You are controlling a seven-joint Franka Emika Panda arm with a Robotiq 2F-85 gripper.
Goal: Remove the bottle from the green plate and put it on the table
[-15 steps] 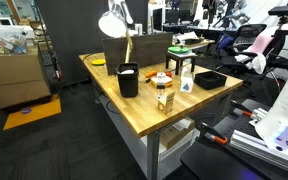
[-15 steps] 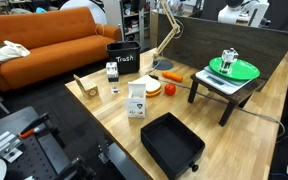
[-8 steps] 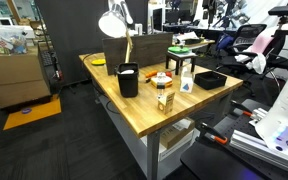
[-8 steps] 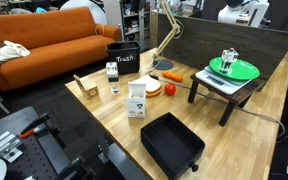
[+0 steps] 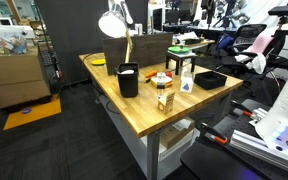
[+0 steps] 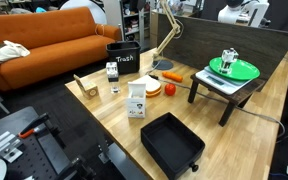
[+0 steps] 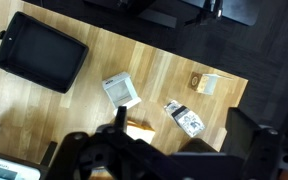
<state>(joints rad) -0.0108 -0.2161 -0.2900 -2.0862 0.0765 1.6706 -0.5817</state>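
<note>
A small clear bottle (image 6: 229, 58) stands upright on the bright green plate (image 6: 241, 71). The plate lies on a flat white object on a low black stand at the far side of the wooden table (image 6: 114, 125). The plate also shows far back in an exterior view (image 5: 176, 49). My gripper (image 7: 180, 148) hangs high above the table, well away from the bottle. In the wrist view it is a dark blur, its fingers (image 7: 119, 120) spread wide with nothing between them. The plate and the bottle do not show in the wrist view.
A black rectangular tray (image 6: 172, 143) lies near the table's front and shows in the wrist view (image 7: 46, 50). A white carton (image 6: 137, 100), a black trash bin (image 6: 123, 58), a desk lamp (image 5: 114, 22) and small packets (image 7: 187, 118) stand on the table.
</note>
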